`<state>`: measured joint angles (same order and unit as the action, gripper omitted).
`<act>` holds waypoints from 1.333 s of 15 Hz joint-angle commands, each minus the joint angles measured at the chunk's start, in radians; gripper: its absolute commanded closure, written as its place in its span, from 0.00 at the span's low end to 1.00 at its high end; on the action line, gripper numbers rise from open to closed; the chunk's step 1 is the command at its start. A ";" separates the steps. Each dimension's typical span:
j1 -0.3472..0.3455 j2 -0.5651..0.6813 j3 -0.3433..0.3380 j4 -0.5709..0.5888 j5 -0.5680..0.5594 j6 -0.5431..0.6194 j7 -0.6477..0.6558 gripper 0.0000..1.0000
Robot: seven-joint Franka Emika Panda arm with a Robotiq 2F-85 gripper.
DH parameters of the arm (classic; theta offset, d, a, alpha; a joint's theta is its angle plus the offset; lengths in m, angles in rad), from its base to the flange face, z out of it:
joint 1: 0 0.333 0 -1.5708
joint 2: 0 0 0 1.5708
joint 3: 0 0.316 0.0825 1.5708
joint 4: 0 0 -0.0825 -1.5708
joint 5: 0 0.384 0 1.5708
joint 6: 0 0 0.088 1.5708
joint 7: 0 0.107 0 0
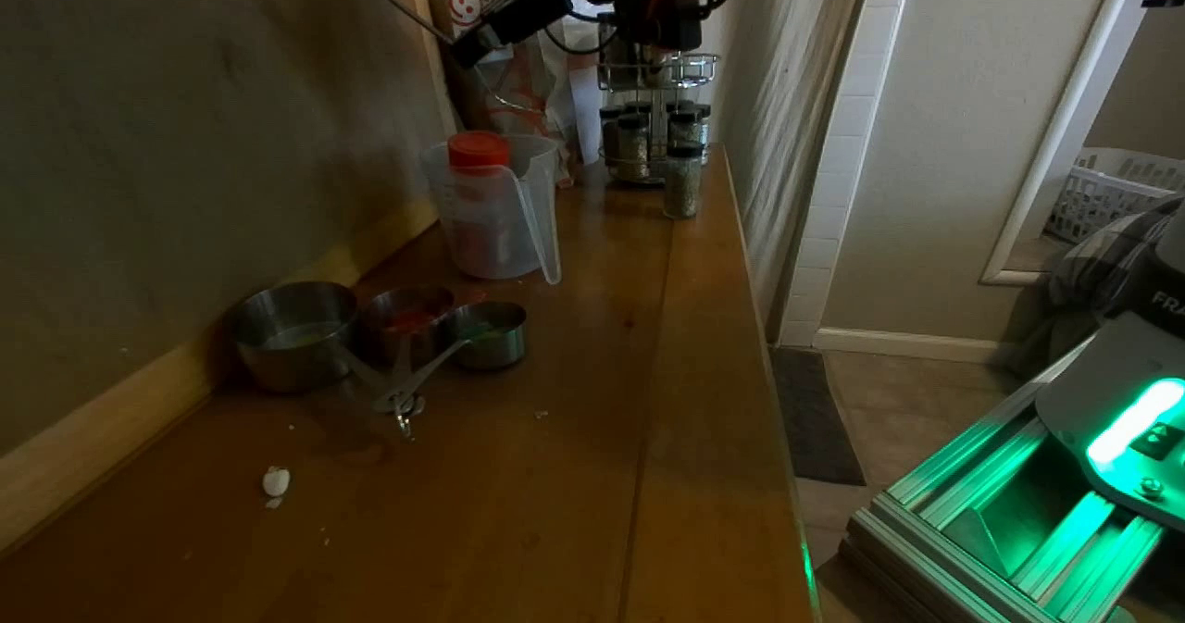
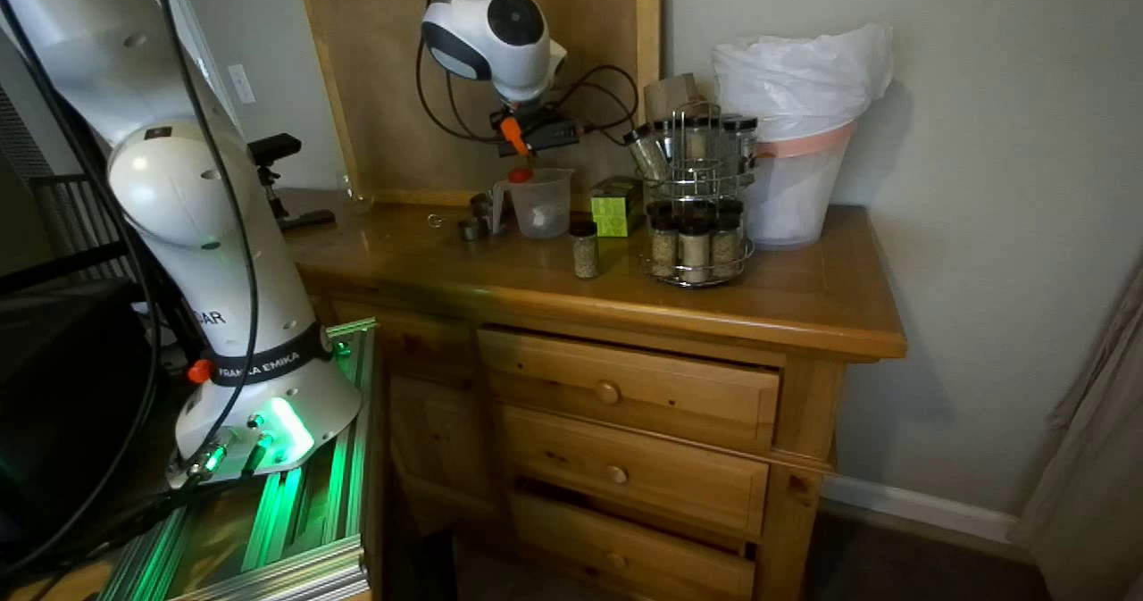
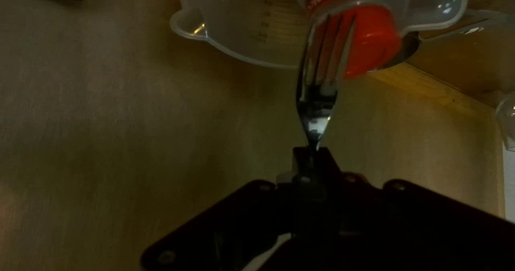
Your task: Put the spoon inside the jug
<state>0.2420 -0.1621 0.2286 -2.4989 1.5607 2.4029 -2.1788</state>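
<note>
The clear plastic jug (image 1: 514, 251) stands upright on the wooden dresser against the panel, also in an exterior view (image 2: 555, 197). A red-capped container (image 1: 479, 149) stands inside it. My gripper (image 3: 312, 160) is shut on a shiny silver fork (image 3: 320, 98). In the wrist view the tines overlap the red cap (image 3: 370, 39), and the jug's rim and spout (image 3: 189, 24) lie beyond. In an exterior view my gripper (image 2: 527, 141) is above the jug; the fork is hard to make out there. No spoon shows; it is hidden or out of view.
Metal measuring cups (image 1: 491, 336) on a ring lie beside the jug. A spice jar (image 1: 683, 181), a wire spice rack (image 2: 696, 262), a green box (image 2: 612, 215) and a lined white bin (image 2: 795, 190) stand along the dresser top (image 2: 804, 306). The panel (image 3: 120, 142) rises behind.
</note>
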 commanded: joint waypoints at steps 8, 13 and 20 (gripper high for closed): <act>-0.017 0.054 0.000 0.066 0.037 0.005 0.079 0.50; -0.024 -0.031 -0.001 0.035 0.007 0.025 0.057 0.15; -0.012 -0.160 -0.007 -0.073 -0.338 0.015 0.195 0.00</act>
